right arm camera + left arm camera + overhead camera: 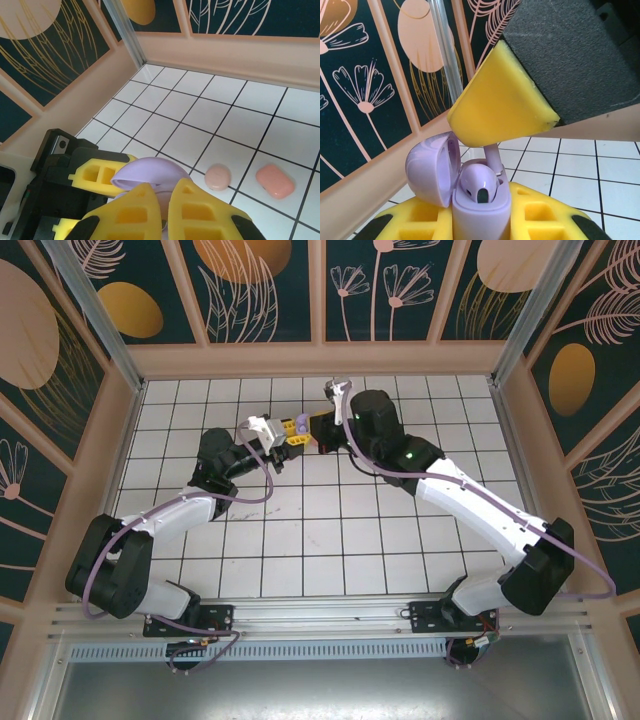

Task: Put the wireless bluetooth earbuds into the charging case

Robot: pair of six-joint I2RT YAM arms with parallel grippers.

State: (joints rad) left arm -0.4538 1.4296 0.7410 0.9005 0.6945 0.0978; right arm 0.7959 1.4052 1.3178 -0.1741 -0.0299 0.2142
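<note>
Purple earbud (pixel 491 157) stands at the rim of the open case (pixel 480 217)

A robot test cell, lab-like — a white gridded desk (pixel 330 540) boxed in by flower-printed wall panels (pixel 265 285) on aluminium posts (pixel 95 315), a left arm (pixel 170 515) and a right arm (pixel 470 500) bolted to its near rail (pixel 320 620).

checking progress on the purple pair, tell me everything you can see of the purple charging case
The purple charging case is a small, glossy, rounded plastic shell, open, its domed lid swung back to one side. It stands upright, gripped between the yellow fingers of the left pincer. One purple earbud sits in it; the stem of a second earbud rises beside that, pinched by the right pincer.
</note>
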